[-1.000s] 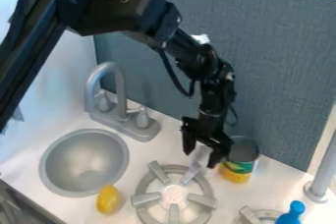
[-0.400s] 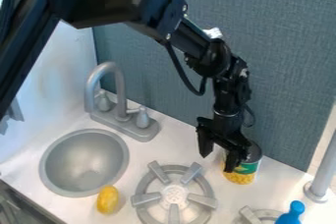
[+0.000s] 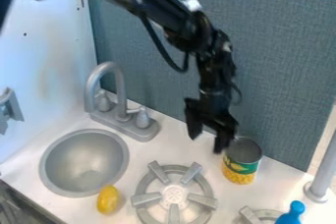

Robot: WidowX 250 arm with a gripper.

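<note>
Hanging at one o'clock from the burner (image 3: 174, 195), the gripper (image 3: 207, 144) is held parted, empty; at its four o'clock, the can (image 3: 240, 164) is seen, its shadowed interior barely discerned.

A black robot arm (image 3: 211, 66), chunky at the joints, sports a dark cable (image 3: 155, 39) (looped like a loose strap), a small whitish patch (image 3: 192, 4) and a black two-fingered claw (image 3: 206, 144).

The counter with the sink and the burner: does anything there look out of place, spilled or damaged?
Nothing looks spilled or damaged, and the can stands upright. Only the yellow object, lying loose beside the sink, seems perhaps misplaced.
</note>
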